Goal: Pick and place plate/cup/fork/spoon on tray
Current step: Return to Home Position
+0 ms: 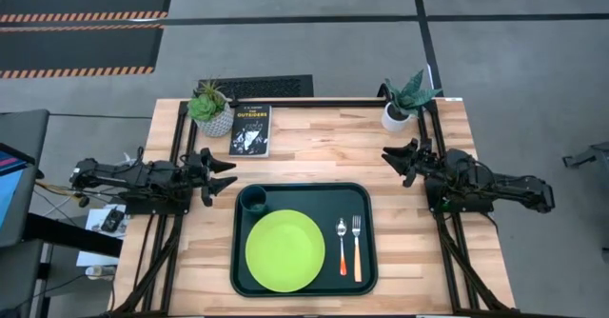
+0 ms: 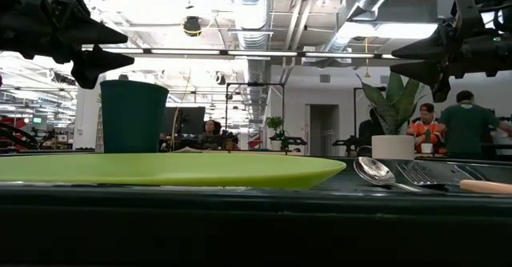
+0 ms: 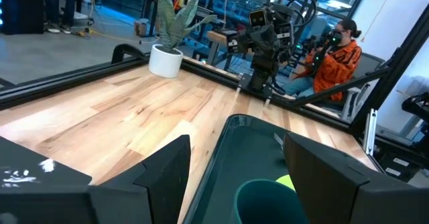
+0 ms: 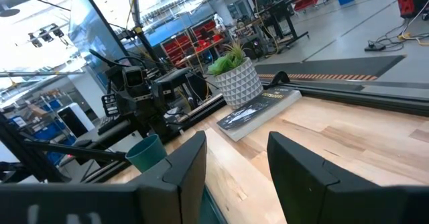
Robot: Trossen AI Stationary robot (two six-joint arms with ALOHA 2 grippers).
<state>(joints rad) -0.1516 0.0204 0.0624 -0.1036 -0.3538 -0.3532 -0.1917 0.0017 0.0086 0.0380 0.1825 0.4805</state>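
The dark green tray (image 1: pixel 366 199) lies at the table's near middle. On it lie the lime-green plate (image 1: pixel 284 250), the dark green cup (image 1: pixel 252 200) at its far left corner, the spoon (image 1: pixel 343 248) and the fork (image 1: pixel 357 249) side by side at its right. My left gripper (image 1: pixel 226 174) hovers open at the table's left, beside the cup (image 3: pixel 268 200). My right gripper (image 1: pixel 397 161) hovers open at the table's right, above the bare wood. Both are empty. In the low view the plate (image 2: pixel 172 169), cup (image 2: pixel 133 116), spoon (image 2: pixel 376 171) and fork (image 2: pixel 420 175) rest on the tray (image 2: pixel 240 219).
A black book (image 1: pixel 250 130) lies at the far left beside a potted plant (image 1: pixel 211 109). Another potted plant (image 1: pixel 404 101) stands at the far right corner. Bare wood lies between the tray and the far edge. People sit in the room beyond the table.
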